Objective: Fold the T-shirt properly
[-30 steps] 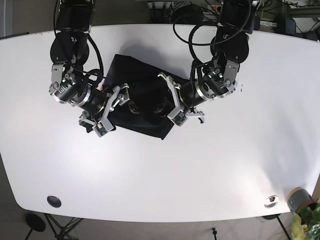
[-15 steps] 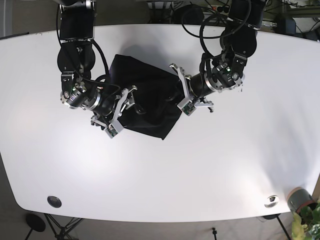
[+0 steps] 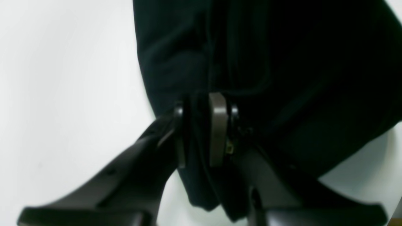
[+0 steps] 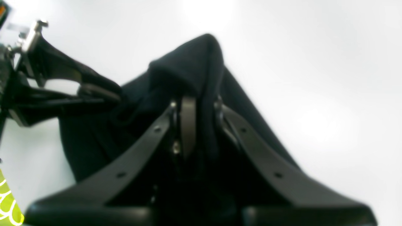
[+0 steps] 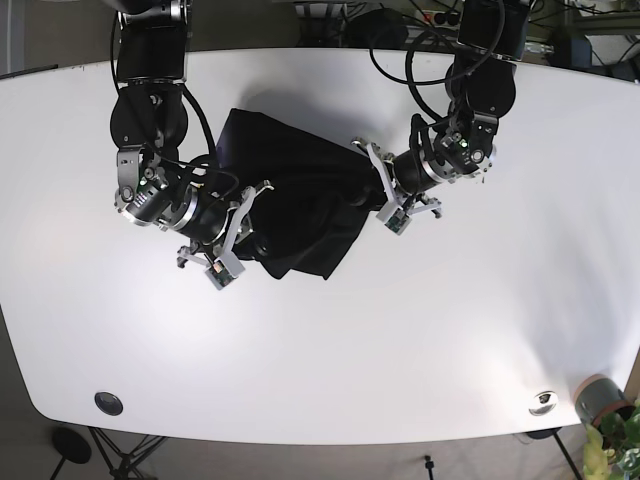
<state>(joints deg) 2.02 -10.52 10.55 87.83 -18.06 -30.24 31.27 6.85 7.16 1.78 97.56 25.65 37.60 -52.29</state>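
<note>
The black T-shirt (image 5: pixel 300 175) lies bunched in the middle of the white table (image 5: pixel 400 330). My left gripper (image 5: pixel 378 197) is at the shirt's right edge in the base view. In the left wrist view the left gripper (image 3: pixel 198 131) is shut on a fold of the T-shirt (image 3: pixel 282 62). My right gripper (image 5: pixel 243 232) is at the shirt's lower left edge. In the right wrist view the right gripper (image 4: pixel 202 124) is shut on a raised ridge of the T-shirt (image 4: pixel 194 59), with the left gripper's fingers (image 4: pixel 94 91) showing at upper left.
A potted plant (image 5: pixel 605 405) stands past the table's front right corner. Two round fittings (image 5: pixel 108 403) (image 5: pixel 543 402) sit near the front edge. Cables and equipment crowd the far edge behind both arms.
The right gripper has closed on its shirt edge. The left gripper has moved right with its edge. The cloth between them now looks more stretched and gathered.
</note>
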